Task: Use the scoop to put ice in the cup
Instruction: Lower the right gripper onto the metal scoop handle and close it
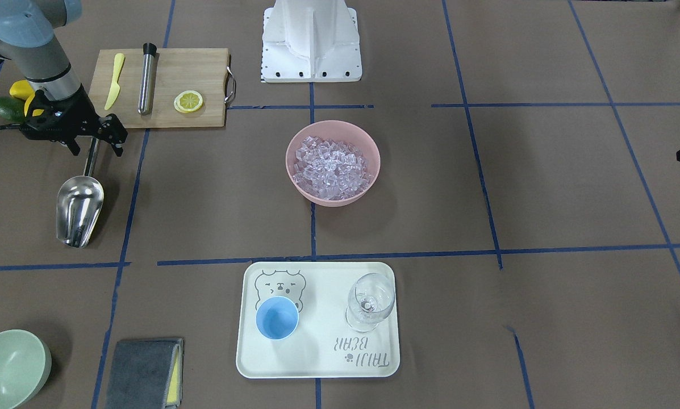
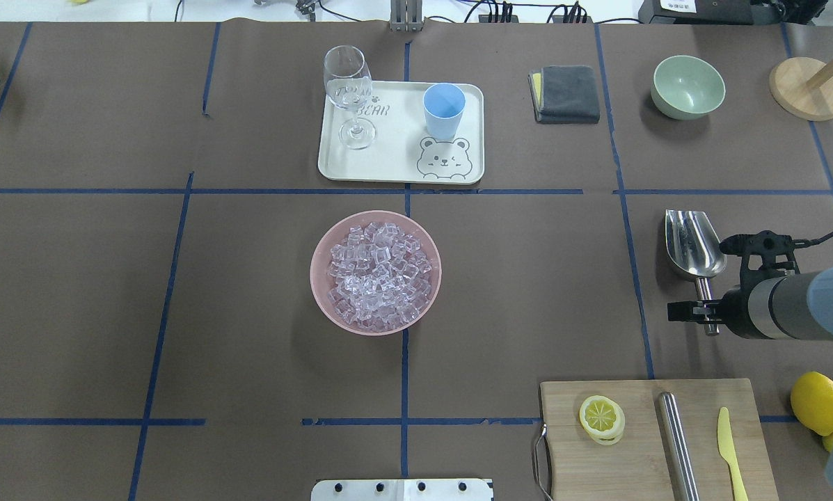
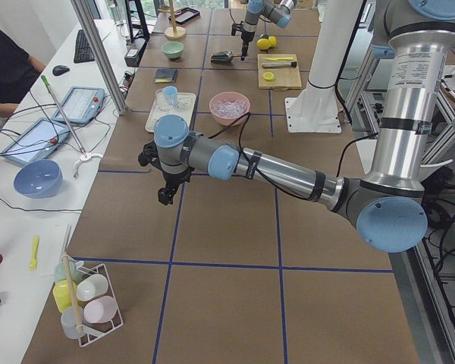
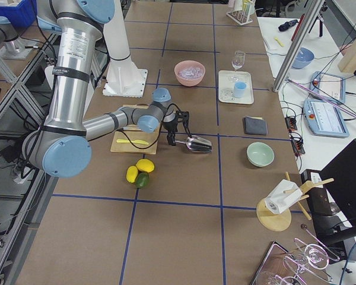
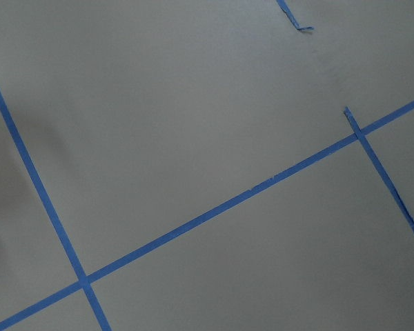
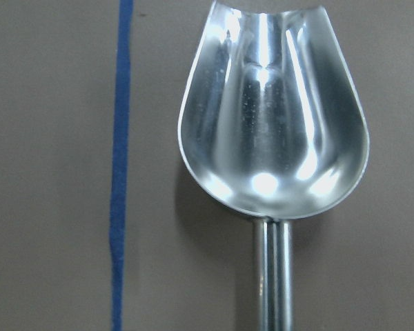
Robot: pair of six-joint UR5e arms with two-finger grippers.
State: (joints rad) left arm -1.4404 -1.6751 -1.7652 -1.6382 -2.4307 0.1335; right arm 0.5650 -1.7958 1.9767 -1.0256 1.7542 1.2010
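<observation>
The scoop (image 1: 79,207) lies flat on the table (image 1: 430,199), well apart from the ice (image 1: 332,167) heaped in the pink bowl (image 1: 333,201) and from the cup (image 1: 277,317) standing on the tray (image 1: 317,363). The right gripper (image 1: 97,149) hangs over the scoop's handle, jaws spread to either side of it, gripping nothing. The left gripper (image 3: 165,193) hovers above the table, fully open.
</observation>
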